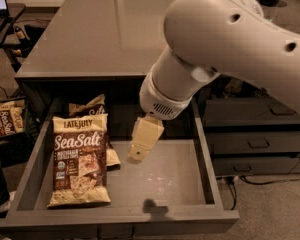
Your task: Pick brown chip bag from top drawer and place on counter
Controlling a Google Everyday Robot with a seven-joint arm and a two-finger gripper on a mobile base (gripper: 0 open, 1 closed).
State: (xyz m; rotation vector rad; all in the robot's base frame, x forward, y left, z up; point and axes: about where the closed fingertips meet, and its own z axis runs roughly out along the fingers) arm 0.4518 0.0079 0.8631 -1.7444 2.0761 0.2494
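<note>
Camera view: the brown chip bag (80, 159) lies flat along the top drawer's (180, 179) left side. The gripper (135, 156) hangs just right of it, below the counter's (90, 39) front edge. I cannot tell whether it is open or closed.

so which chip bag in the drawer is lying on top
The large brown chip bag with white Sea Salt lettering; the other bag pokes out beneath it. The claw hangs beside it.
</note>
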